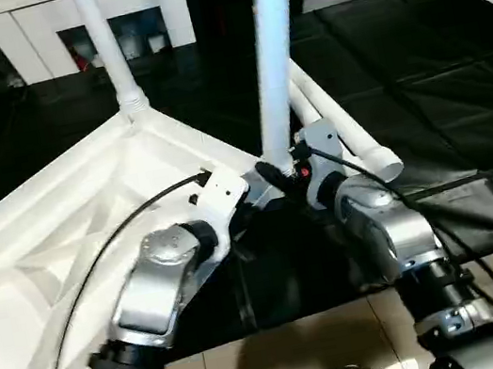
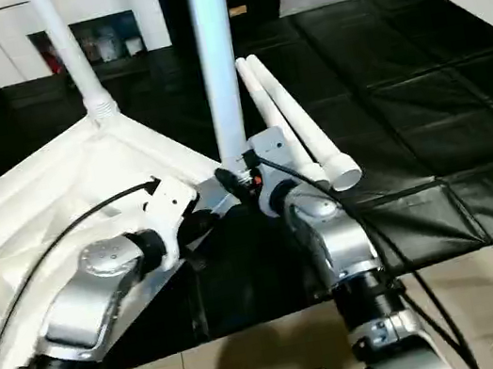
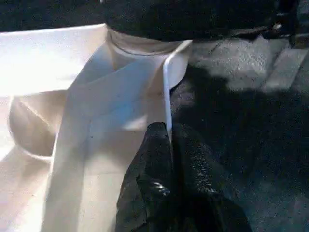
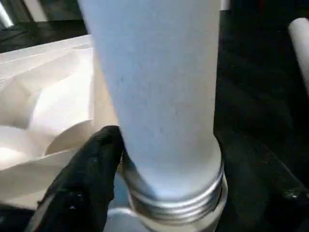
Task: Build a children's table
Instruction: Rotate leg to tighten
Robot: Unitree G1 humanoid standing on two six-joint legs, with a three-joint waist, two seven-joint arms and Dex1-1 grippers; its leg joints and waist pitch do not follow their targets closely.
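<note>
Gripping a smooth white cylindrical leg [image 1: 273, 55], right hand [image 1: 285, 174] meets ribbed tabletop [image 1: 63, 226].

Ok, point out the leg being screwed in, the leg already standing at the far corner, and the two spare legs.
Leg being screwed in [image 4: 164, 111], right wrist view, mid shaft.
Far corner leg [image 1: 108, 46], left eye view, shaft.
Spare legs [image 2: 298, 123], right eye view, shaft of one of the pair.

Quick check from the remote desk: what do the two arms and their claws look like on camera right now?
Both forearms, left and right, are silver metal shells with rounded joints and black ribbed collars toward the elbows. Each wrist carries a white housing, with thin black cables looping along the arms. The left claw has glossy black fingers; a black finger of the right claw looks matte.
</note>
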